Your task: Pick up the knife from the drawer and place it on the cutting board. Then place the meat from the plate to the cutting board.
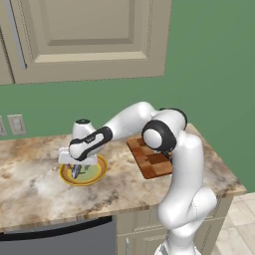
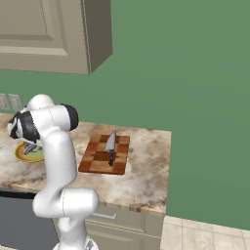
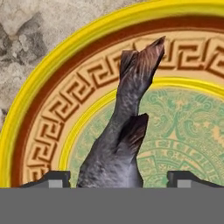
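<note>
Low, tool point(image 3: 118, 179) fingertips flank meat point(image 3: 124, 131) within plate point(image 3: 39, 100) rim

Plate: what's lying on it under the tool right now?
The meat, a dark fish-like piece, lies on the plate between the tool tips. Its near end is cut off at the hand view's bottom.

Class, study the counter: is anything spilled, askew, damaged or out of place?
Nothing stands out. The knife lies flat on the cutting board, the meat lies on the plate, between the gripper's tips, and nothing is spilled.
</note>
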Robot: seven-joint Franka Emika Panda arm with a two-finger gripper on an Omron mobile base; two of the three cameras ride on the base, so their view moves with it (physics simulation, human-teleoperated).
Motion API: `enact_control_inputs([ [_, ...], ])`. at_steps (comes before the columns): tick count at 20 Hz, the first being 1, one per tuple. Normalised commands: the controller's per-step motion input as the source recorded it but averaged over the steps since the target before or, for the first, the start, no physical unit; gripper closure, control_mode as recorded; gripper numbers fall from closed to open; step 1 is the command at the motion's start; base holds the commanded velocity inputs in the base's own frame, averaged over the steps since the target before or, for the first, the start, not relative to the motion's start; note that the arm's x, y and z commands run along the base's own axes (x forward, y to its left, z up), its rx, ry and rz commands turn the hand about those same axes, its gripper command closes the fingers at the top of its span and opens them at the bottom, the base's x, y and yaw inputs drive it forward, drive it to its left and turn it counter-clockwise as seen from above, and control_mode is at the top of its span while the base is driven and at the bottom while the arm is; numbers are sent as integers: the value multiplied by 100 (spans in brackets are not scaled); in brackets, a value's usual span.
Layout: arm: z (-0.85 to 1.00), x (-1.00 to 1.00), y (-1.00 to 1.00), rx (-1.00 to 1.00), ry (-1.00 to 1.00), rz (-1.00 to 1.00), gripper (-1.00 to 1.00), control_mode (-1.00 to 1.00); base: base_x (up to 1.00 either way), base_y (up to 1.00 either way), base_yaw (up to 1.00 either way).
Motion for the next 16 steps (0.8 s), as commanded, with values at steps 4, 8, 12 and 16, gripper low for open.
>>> enact_control_inputs([
  [4,-14,0,0,1,-3,0,100,-100,0,0,0],
  [8,-1,0,0,0,-2,0,100,-100,0,0,0],
  [12,0,0,0,0,0,-1,100,-100,0,0,0],
  [16,10,0,-23,2,0,-1,100,-100,0,0,0],
])
